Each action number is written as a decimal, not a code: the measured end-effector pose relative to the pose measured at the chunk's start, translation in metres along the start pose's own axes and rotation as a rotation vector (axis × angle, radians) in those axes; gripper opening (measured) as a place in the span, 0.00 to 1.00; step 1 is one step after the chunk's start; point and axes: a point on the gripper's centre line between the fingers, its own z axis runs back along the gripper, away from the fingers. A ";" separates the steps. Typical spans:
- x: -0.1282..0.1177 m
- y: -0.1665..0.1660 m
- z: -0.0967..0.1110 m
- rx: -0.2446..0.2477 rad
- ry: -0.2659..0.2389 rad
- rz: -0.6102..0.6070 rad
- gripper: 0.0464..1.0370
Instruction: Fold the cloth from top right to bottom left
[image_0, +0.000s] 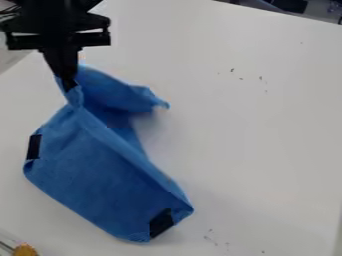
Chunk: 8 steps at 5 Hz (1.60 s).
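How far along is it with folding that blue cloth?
Partway, it seems. Done: the gripper has a grip on the cloth near its upper left, and that part is pulled up. In hand: the pinched, bunched part, with a loose flap sticking out to the right. Left: probably laying that part down toward the bottom left and letting go; the lower part lies spread on the table.

bright, diffuse light across the white tabletop (267, 140), soft, faint shadows beside the blue cloth (100, 172)
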 end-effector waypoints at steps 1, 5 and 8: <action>-0.006 0.015 -0.022 -0.034 0.061 0.021 0.02; -0.034 0.022 -0.059 -0.090 0.210 0.019 0.46; -0.018 0.018 -0.041 0.012 0.207 -0.107 0.97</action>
